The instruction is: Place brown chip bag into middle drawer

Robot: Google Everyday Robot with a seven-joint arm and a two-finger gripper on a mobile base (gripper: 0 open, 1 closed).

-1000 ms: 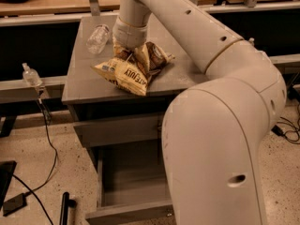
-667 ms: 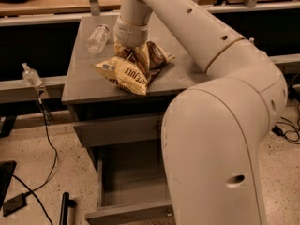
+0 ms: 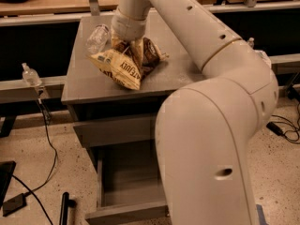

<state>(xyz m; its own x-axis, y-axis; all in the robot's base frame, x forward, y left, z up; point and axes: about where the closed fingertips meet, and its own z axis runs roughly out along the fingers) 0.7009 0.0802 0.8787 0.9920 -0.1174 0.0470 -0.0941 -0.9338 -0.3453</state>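
Note:
The brown chip bag (image 3: 121, 68), crinkly with pale yellow edges and dark lettering, sits bunched on the grey cabinet top (image 3: 89, 86) near its middle. My gripper (image 3: 130, 46) comes down from above and is shut on the bag's gathered top, its fingers mostly hidden by the wrist and the bag. The bag's left end is tilted up off the surface. The middle drawer (image 3: 126, 184) is pulled open low at the cabinet's front, and what shows of its inside is bare. My arm hides its right part.
A clear plastic bottle (image 3: 97, 38) lies on the cabinet top just left of the gripper. The closed drawer front (image 3: 115, 130) is above the open drawer. A small bottle (image 3: 29, 74) stands on the left ledge. Cables (image 3: 47, 139) and a black object (image 3: 63, 209) lie on the floor at left.
The bag has risen slightly in my gripper and its left end has lifted. The arm has barely moved otherwise.

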